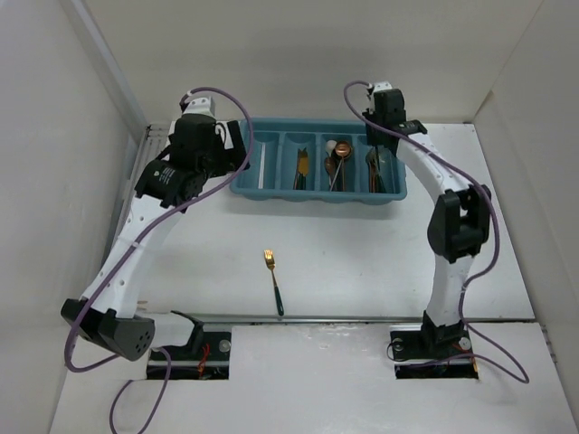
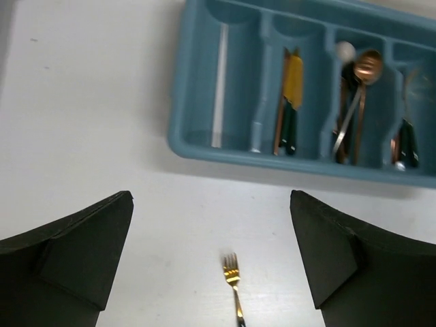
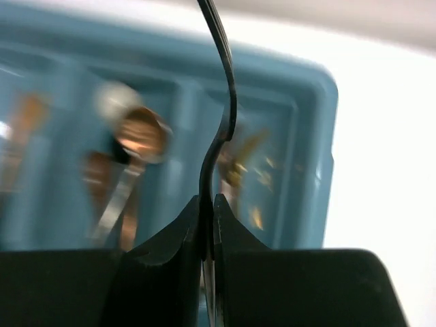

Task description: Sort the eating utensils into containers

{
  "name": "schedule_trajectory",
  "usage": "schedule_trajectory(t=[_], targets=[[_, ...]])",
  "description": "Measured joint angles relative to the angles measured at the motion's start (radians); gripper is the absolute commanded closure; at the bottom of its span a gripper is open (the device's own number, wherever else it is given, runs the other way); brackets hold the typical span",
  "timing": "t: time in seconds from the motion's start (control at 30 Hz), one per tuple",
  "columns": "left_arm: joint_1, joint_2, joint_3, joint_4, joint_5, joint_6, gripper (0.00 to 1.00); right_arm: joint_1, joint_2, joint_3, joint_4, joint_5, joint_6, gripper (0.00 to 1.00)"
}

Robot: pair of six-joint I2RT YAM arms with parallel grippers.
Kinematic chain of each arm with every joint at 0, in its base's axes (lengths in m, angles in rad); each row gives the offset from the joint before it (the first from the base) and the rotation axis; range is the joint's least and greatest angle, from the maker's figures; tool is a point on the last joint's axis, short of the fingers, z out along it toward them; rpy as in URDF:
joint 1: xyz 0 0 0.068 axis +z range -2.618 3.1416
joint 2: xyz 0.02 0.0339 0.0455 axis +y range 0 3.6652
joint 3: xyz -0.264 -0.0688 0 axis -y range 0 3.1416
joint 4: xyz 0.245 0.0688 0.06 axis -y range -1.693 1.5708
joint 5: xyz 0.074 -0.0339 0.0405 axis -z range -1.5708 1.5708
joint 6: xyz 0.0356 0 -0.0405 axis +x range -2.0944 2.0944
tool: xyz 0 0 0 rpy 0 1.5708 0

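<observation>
Where the top view looks down, a gold fork [image 1: 273,282] with a dark handle lies alone on the table [image 1: 380,262], well apart from the teal tray [image 1: 317,195]. The left wrist view shows the left gripper [image 2: 210,204] spread wide above that fork. Only the right wrist view shows the right gripper [image 3: 208,204] pinching a thin dark utensil [image 3: 228,102] over the tray.

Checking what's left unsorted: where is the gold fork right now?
Top view: the gold fork lies alone on the table, between the teal tray and the near edge, slightly left of centre.
</observation>
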Motion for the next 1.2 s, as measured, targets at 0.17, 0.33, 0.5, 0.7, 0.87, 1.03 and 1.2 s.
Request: schedule_trajectory(t=[0.17, 0.33, 0.5, 0.7, 0.87, 1.03, 1.2], targets=[[0.0, -0.055, -0.057, 0.014, -0.09, 0.067, 0.0, -0.045, 0.156, 0.006, -0.125, 0.026, 0.021, 0.61], [0.0, -0.089, -0.162, 0.013, -0.002, 0.158, 0.16, -0.03, 0.179, -0.003, -0.202, 0.04, 0.039, 0.26], [-0.005, -0.035, -0.287, -0.008, 0.154, 0.157, 0.15, 0.002, 0.082, -0.015, -0.208, 0.102, 0.041, 0.2], [-0.127, 0.08, -0.505, -0.028, 0.335, 0.084, 0.03, 0.102, -0.201, -0.137, -0.185, 0.185, 0.063, 0.17], [-0.244, 0.141, -0.567, -0.051, 0.383, 0.045, 0.0, 0.168, -0.416, -0.287, -0.172, 0.237, 0.124, 0.17], [-0.348, 0.216, -0.557, -0.033, 0.382, 0.02, 0.04, 0.174, -0.502, -0.394, -0.182, 0.278, 0.184, 0.17], [-0.388, 0.297, -0.558, -0.029, 0.364, -0.01, 0.15, 0.184, -0.552, -0.444, -0.196, 0.318, 0.217, 0.17]])
